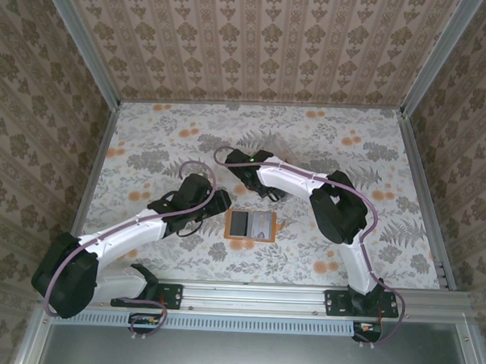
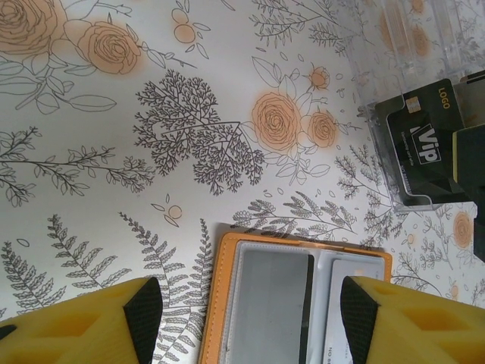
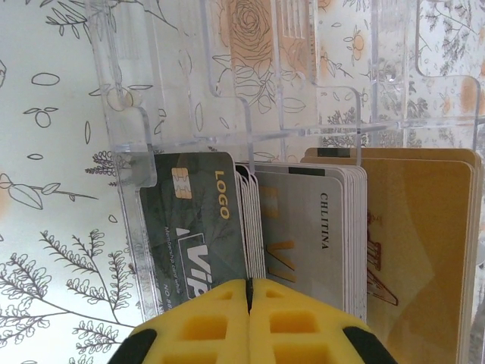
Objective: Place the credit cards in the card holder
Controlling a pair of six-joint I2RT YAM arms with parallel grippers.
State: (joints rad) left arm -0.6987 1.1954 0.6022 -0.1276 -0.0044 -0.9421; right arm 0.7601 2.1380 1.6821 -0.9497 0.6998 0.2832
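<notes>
- The card holder [image 2: 216,303] lies open and flat near the middle of the tabletop [image 1: 148,137], a little toward its near edge, orange rim showing all round
- One of the credit cards sits in its pockets: the left half is empty and a white card [image 2: 356,303] is in the right half
- The left gripper [image 2: 250,311] hangs just off the far left corner of the card holder with its yellow fingers spread apart, nothing between them
- A clear box [image 3: 227,91] stands just beyond the card holder, toward the far edge of the tabletop
- Inside the box more cards stand on edge: a dark card [image 3: 201,220] marked LOGO and Vip at the left, a white stack [image 3: 318,235] in the middle, gold cards [image 3: 424,250] at the right
- The right gripper [image 3: 248,296] is at the box, right against the dark card and the white stack, its two pads pressed together with only a thin seam between them
- Whether a card edge is pinched in that seam cannot be told
</notes>
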